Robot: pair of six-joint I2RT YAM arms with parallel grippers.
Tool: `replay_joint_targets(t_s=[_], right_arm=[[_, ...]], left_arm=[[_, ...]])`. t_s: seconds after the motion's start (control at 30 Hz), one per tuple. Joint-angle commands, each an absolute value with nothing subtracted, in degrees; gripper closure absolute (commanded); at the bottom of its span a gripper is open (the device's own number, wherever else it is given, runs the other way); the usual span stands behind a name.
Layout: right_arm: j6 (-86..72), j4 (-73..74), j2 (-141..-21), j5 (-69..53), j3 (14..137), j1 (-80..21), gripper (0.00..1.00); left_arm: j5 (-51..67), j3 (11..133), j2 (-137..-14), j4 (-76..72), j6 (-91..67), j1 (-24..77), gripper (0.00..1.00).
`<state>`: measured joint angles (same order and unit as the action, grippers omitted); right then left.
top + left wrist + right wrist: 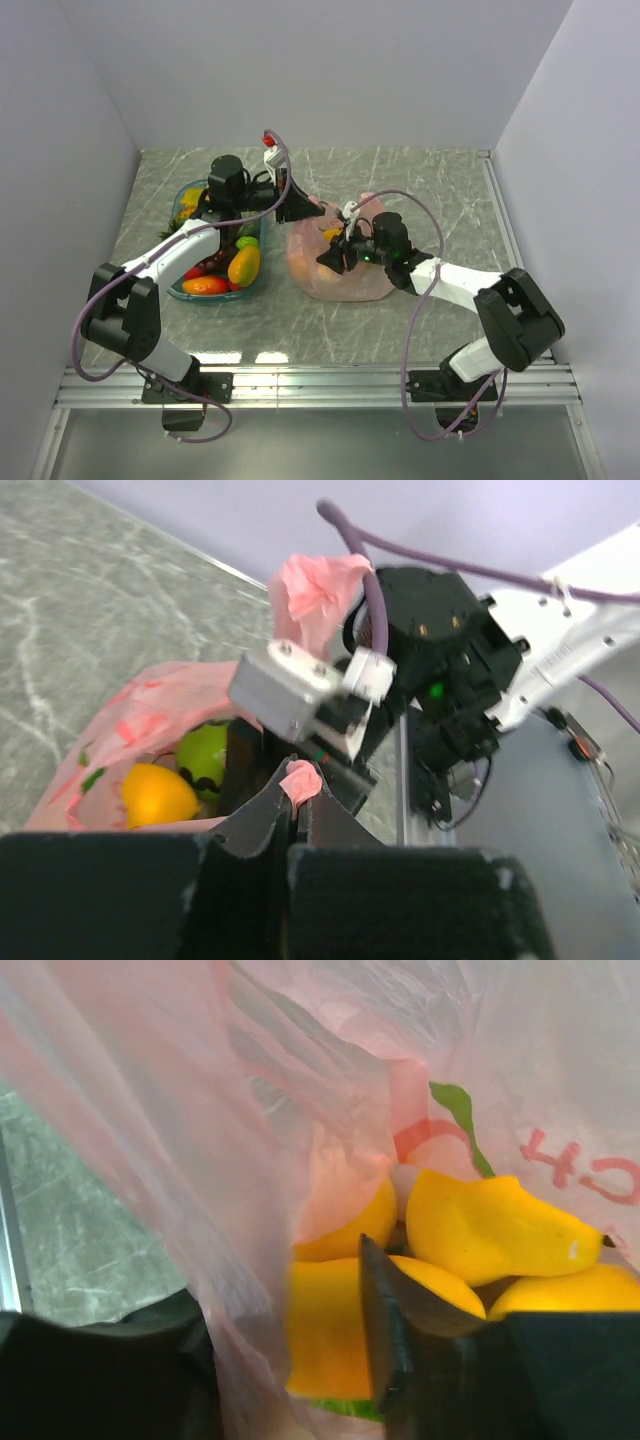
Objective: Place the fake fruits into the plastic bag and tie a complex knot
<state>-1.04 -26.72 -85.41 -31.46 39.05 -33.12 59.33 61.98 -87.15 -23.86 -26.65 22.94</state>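
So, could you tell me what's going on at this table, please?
The left tool pinches the rim of the pink plastic bag, holding it open. The right tool is opening at the rim, the film between its fingers; yellow fruits lie inside the bag. Other fruits wait in the teal tray. Nothing is tied yet.

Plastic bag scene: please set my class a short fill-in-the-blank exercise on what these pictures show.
The left gripper is shut on a pinch of the ____ plastic bag. Fruits not yet bagged lie in the teal ____. In the top view, that container sits to the ____ of the bag.
Missing words: pink; tray; left.
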Motion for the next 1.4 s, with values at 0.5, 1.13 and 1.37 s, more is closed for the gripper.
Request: replay_joint_targets(t_s=[0.5,1.13,1.37], right_arm=[[11.6,-47.62,-75.93,-39.2,40.08,-33.75,0.06],[15.64,-41.05,-71.02,-34.2,39.47,-34.98,0.04],[19.08,-44.72,-74.52,-35.85,41.38,-34.98,0.0]], left_arm=[[77.43,64.16,-85.17,-41.84,-39.2,22.85,0.99],[79.63,67.06,-85.87,-27.34,-27.95,23.64,1.0],[80.51,67.32,-86.31,-26.72,-27.33,23.82,0.99]])
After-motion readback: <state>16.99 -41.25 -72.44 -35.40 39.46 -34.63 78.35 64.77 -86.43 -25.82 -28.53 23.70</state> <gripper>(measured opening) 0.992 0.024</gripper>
